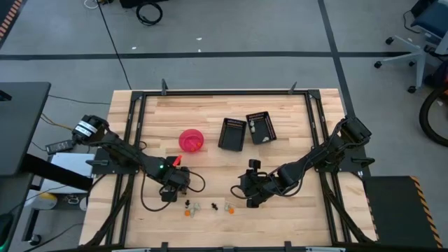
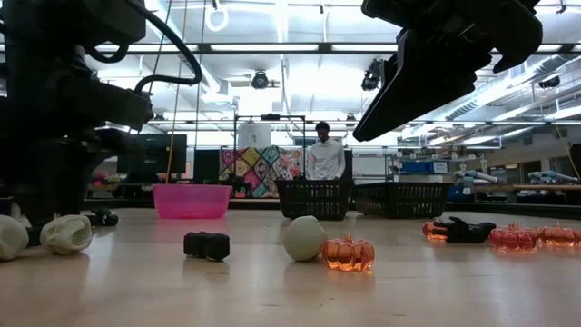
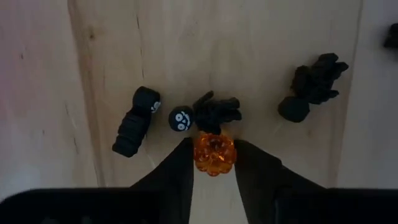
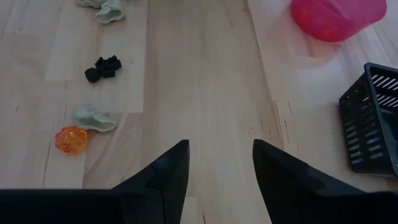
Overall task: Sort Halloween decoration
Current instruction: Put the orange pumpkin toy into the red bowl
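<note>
The decoration is tiny orange, black and pale trinkets lying on the wood near the table's near edge (image 1: 210, 207). In the low view a black one (image 2: 206, 244), a pale ball (image 2: 304, 238) and an orange pumpkin (image 2: 349, 252) rest on the table. My left gripper (image 1: 170, 189) points down over a cluster of black trinkets (image 3: 213, 111) and is shut on an orange pumpkin trinket (image 3: 214, 153). My right gripper (image 4: 219, 149) is open above bare wood (image 1: 248, 198), to the right of the trinkets. An orange (image 4: 71, 139), a pale (image 4: 94, 118) and a black trinket (image 4: 103, 68) lie ahead of it. My left gripper holds the orange pumpkin trinket by its two sides (image 3: 198, 155), pinched between its two fingertips. The fingers (image 3: 180, 165) come from above, pointing down. Whether the pumpkin is lifted clear or stands on the wood, I cannot tell.
A pink round bowl (image 1: 191, 140) stands mid-table. Two black slotted baskets (image 1: 232, 134) (image 1: 261, 127) stand to its right, toward the far edge. A black frame (image 1: 224, 92) runs round the table. A person (image 2: 325, 156) stands in the room beyond.
</note>
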